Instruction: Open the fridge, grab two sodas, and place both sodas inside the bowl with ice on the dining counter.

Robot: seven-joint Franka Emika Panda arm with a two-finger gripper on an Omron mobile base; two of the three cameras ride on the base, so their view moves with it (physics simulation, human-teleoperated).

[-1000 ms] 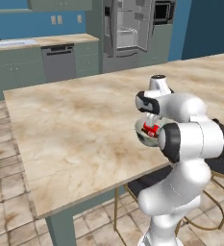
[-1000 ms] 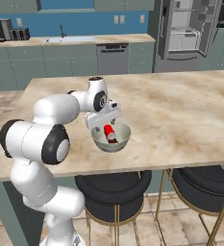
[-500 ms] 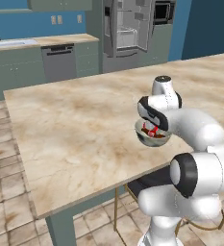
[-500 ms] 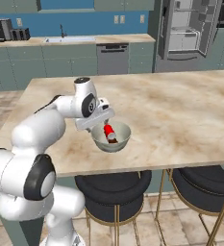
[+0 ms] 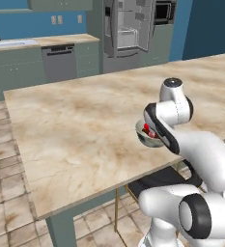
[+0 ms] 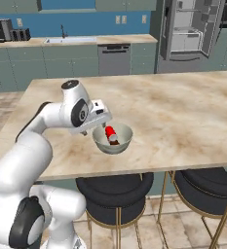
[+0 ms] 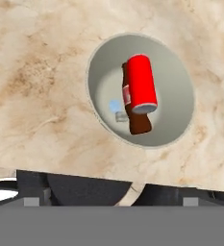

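Bowl (image 7: 178, 72) sits on the beige marble table (image 5: 75, 125), close to its near edge, above the black stools (image 6: 116, 189). Both sodas lie inside it: red can (image 7: 141, 82) on top, tilted, w/ the darker brown-red one (image 7: 136, 121) under it, touching. Small pale ice bits (image 7: 115, 106) on the bowl floor beside them. In right base view the bowl (image 6: 125, 142) shows the red can (image 6: 109, 132) lying within the rim. Fingers (image 6: 98, 127) spread wide, holding nothing, hovering just left of the bowl and above it, apart from the cans. Fridge (image 6: 193, 30) at the far wall, doors open, pale shelves showing. Dishwasher (image 6: 114, 59) to its left under the wall counter.
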